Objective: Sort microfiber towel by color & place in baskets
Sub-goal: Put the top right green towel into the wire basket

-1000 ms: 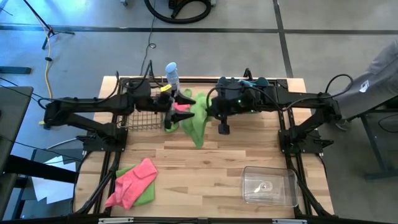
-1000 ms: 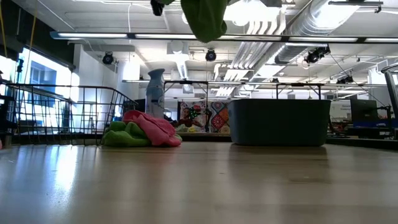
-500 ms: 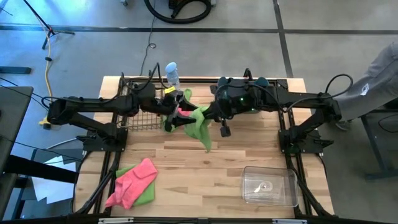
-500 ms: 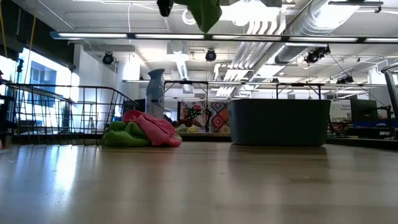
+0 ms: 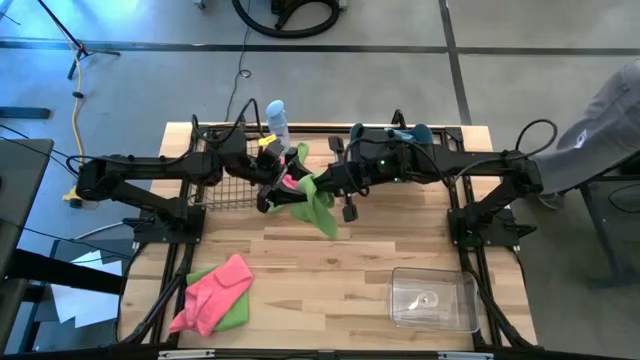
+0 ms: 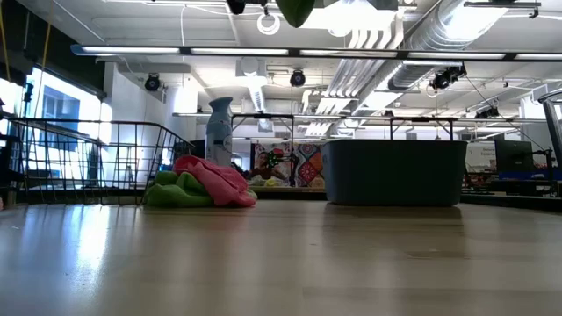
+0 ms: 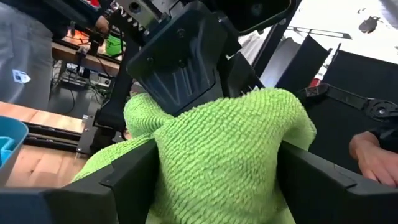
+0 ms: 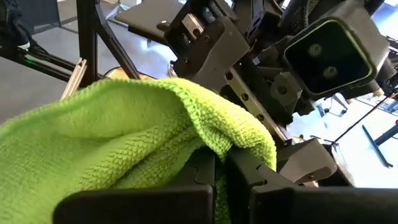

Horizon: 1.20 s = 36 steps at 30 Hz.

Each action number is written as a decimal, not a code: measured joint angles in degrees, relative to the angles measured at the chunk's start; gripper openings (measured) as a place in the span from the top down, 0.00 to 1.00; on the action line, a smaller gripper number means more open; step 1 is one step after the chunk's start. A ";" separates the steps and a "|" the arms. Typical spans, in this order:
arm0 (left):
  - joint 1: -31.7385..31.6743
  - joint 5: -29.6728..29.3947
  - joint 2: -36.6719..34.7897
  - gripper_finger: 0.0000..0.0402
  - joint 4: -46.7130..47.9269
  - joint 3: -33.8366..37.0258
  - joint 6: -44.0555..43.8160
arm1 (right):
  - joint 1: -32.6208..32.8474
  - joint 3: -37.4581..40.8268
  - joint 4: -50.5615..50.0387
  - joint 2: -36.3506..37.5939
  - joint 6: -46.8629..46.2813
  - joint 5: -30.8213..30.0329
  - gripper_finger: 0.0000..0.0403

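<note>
While raised above the worktop (image 5: pixel 330 270), right gripper (image 5: pixel 313 186) jaws clamped on green towel (image 5: pixel 318 203); left gripper (image 5: pixel 283 188) jaws spread wide around same towel.

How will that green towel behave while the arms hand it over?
Likely floppy: the green towel droops below the right gripper pinching it. Probably light, since a small pinch carries it. Its fuzzy weave should grip rather than slip between the open left gripper fingers.

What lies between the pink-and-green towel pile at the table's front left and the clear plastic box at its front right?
Nothing: in the high view the stretch between the pink-and-green towel pile and the clear plastic box is bare wooden table.
</note>
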State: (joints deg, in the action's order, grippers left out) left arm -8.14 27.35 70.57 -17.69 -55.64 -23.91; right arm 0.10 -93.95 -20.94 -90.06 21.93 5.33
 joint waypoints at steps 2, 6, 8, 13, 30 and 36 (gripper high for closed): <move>0.02 0.26 -0.01 0.34 0.10 0.00 0.02 | 0.02 0.00 0.81 0.00 0.00 -0.06 1.00; 0.02 0.42 -0.02 0.53 0.06 0.00 2.15 | 0.02 0.00 1.95 0.15 -0.07 -0.33 1.00; -0.10 0.69 0.00 0.69 0.50 0.00 3.38 | 0.02 0.00 1.87 0.17 -0.67 -0.37 0.98; -1.53 3.62 0.04 0.91 1.50 0.04 2.79 | 0.09 0.00 1.59 0.27 -3.32 0.53 0.89; -9.79 -3.66 -9.81 0.91 23.14 0.11 10.76 | -0.11 -7.52 -22.44 4.12 -8.48 -9.29 0.49; -12.70 -13.24 -16.13 0.91 26.36 0.09 14.04 | -0.58 -10.32 -33.30 4.36 -12.89 -10.11 0.48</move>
State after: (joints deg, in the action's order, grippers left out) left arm -20.84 14.11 54.44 8.66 -55.55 -9.87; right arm -0.48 -104.28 -54.24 -85.70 9.05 -4.78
